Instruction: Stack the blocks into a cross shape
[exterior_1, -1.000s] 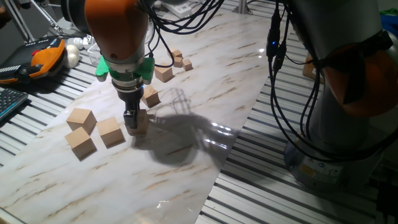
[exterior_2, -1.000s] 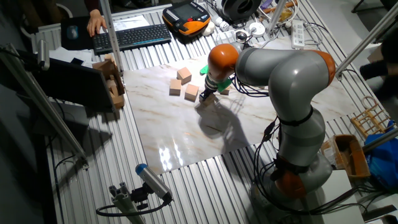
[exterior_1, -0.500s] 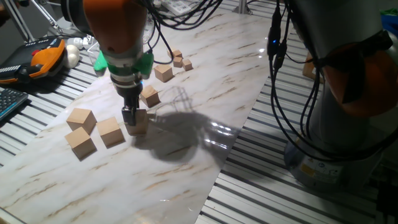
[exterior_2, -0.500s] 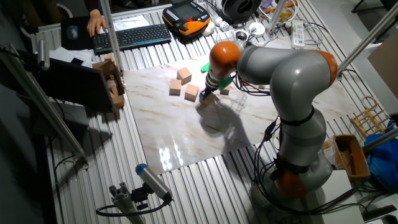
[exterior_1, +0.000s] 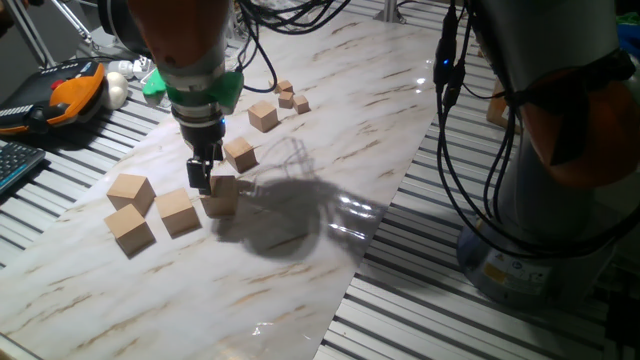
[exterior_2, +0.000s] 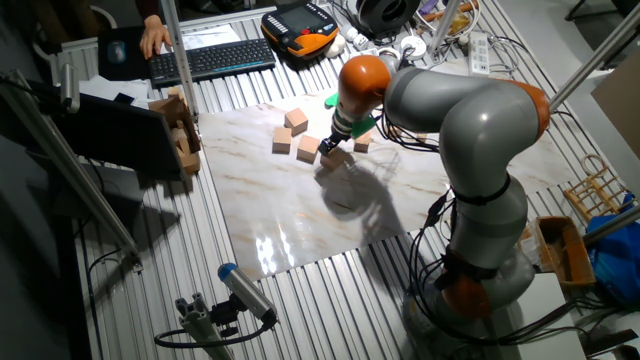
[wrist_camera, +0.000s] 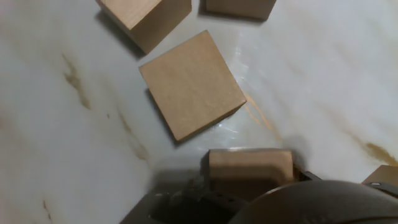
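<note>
Down low over the marble-patterned board (exterior_1: 330, 150): gripper (exterior_1: 203, 182) at the left edge of one large wooden block (exterior_1: 224, 196), fingertips overlapping its upper corner from one fixed view. Touching or just clear, impossible to tell. Fingers spread wide open, partly hidden by the dark hand body in the hand view. Same block (wrist_camera: 250, 167) close under the hand, flat on the board. To its left, three more large blocks: nearest block (exterior_1: 179, 212) just beside it, far-left block (exterior_1: 130, 188) and near-left block (exterior_1: 131, 228) beyond. Farther along the board, two medium cubes (exterior_1: 240, 154), then three tiny cubes (exterior_1: 287, 100). Off the board at far left, an orange teach pendant (exterior_1: 70, 90).
</note>
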